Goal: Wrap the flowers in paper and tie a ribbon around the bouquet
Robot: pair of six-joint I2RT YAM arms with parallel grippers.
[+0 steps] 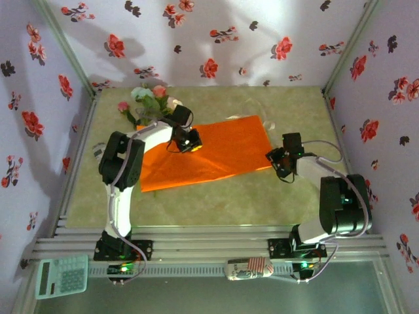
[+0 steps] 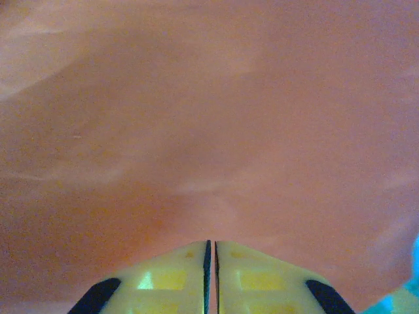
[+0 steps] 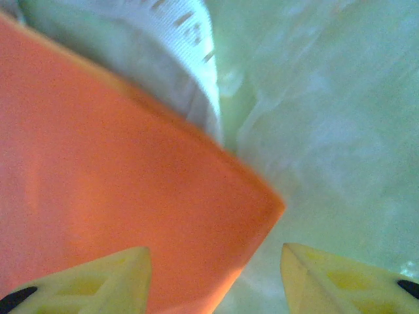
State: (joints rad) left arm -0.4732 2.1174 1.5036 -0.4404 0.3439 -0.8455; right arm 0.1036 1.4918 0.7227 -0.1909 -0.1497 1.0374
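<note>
Blurred, creased orange paper [image 2: 209,118] lies ahead of the clenched left gripper [image 2: 209,244]; the right gripper [image 3: 215,251] gapes astride its corner, woven ribbon [image 3: 186,62] half-hidden beyond.

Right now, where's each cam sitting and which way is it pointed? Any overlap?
Top external: above and behind the bases, looking down on the table; both arms whole, left gripper over the paper, right gripper at its near right corner.
Left wrist: on the left arm, looking close onto the paper; its fingers shut at the bottom edge.
Right wrist: on the right arm, looking at a paper corner and the table; its fingers apart.
Shared: the paper is in all three.
</note>
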